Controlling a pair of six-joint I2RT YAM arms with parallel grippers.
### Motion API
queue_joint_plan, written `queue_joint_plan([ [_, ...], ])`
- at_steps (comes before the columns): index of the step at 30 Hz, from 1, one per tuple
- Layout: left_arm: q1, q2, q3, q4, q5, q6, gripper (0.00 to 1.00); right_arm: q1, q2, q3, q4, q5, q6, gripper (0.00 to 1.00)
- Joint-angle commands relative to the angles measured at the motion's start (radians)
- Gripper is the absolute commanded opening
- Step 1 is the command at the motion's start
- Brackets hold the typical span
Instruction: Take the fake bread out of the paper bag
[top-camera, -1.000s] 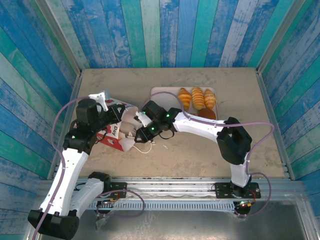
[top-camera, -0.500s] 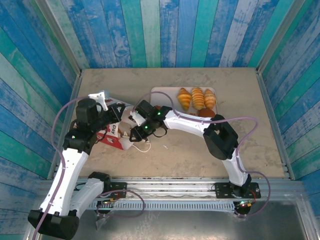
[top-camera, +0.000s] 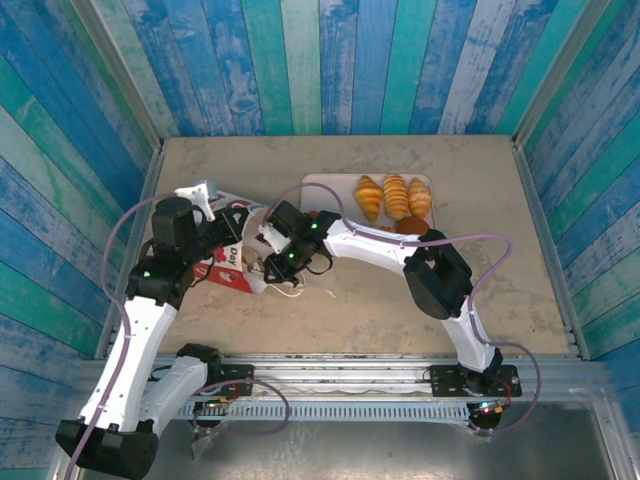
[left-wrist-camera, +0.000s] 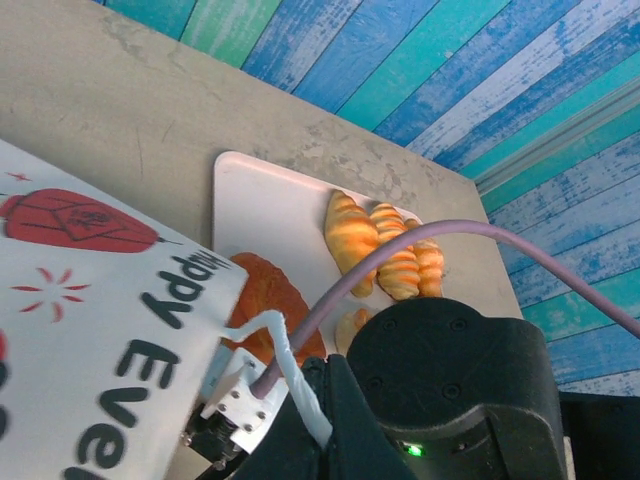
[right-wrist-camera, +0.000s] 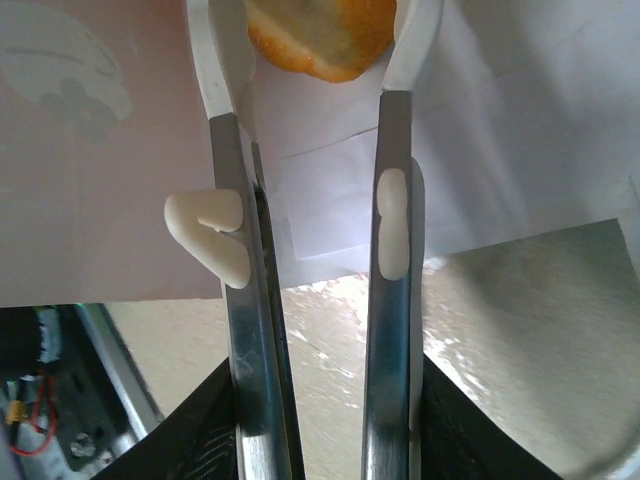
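"appy Eve" can be read on the paper bag (left-wrist-camera: 90, 330); fake bread (right-wrist-camera: 320, 40) is pinched by right gripper (right-wrist-camera: 314, 18), left gripper (top-camera: 207, 193) is squeezed shut.

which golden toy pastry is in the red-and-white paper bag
The orange piece between the right gripper's fingertips; the other pastries lie on the pink tray.

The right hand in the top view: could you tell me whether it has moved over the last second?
Yes. The right hand has shifted left, away from the pink tray and deeper into the paper bag.
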Motion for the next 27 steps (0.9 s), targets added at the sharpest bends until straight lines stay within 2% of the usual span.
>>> queue_joint_plan([
  [1,-0.002,-0.031,0.015,-0.005,-0.051,0.005,0.00,0.001,-0.089,0.013,-0.078,0.131,-0.035,0.39],
  [5,-0.001,-0.035,0.014,-0.021,-0.094,0.003,0.00,0.002,-0.159,-0.024,-0.092,0.181,-0.047,0.39],
  [12,-0.002,-0.020,0.015,-0.013,-0.077,-0.002,0.00,0.001,-0.210,-0.064,-0.145,0.283,-0.039,0.39],
  [18,-0.002,-0.025,0.021,-0.006,-0.075,-0.007,0.00,0.001,-0.218,-0.093,-0.150,0.267,-0.026,0.39],
  [27,-0.002,-0.004,0.015,0.017,-0.002,0.003,0.00,-0.007,-0.215,-0.070,-0.122,0.221,-0.062,0.52],
])
